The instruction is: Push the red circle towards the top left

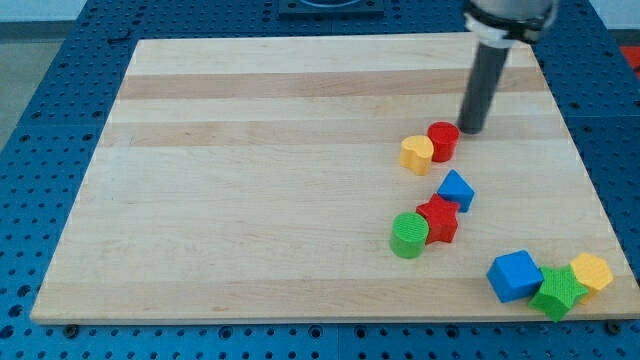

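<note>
Red circle [444, 140]: right of centre on the wooden board [250, 180], touching the yellow heart [417, 153].
Handling: probably light, rigid, slides easily.
Contact: its right side.
Tip [470, 131]: no jaws, holds nothing, just right of it.

I see a pale, smooth wooden board [250, 200] with visible grain, matt plastic-looking blocks like the red circle [443, 141], and my dark matt rod [483, 85].

The rod [484, 85] runs up to the arm's pale and grey end, which shows at the view's top edge.
</note>
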Available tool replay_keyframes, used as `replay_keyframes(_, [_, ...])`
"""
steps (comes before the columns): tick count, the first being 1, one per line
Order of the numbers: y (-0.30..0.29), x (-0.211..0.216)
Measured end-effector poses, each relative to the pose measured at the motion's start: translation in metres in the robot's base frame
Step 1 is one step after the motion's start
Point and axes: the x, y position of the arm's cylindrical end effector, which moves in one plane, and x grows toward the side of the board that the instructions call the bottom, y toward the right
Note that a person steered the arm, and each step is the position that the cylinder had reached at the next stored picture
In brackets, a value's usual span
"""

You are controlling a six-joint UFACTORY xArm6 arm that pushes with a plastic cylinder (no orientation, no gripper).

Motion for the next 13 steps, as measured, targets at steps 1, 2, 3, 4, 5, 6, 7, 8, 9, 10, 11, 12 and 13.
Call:
replay_keyframes(1, [0.027, 0.017])
replay_keyframes(2, [0.019, 0.034])
replay_keyframes(3, [-0.014, 0.029])
replay_keyframes(4, [-0.045, 0.032])
replay_keyframes(5, [-0.045, 0.039])
replay_keyframes(6, [-0.065, 0.036])
replay_keyframes(7, [-0.106, 0.016])
replay_keyframes(8, [-0.158, -0.008])
replay_keyframes(9, [-0.215, -0.029])
replay_keyframes(10, [-0.263, -0.041])
replay_keyframes(11, [-0.267, -0.039])
replay_keyframes(12, [-0.269, -0.026])
replay_keyframes(13, [-0.277, -0.011])
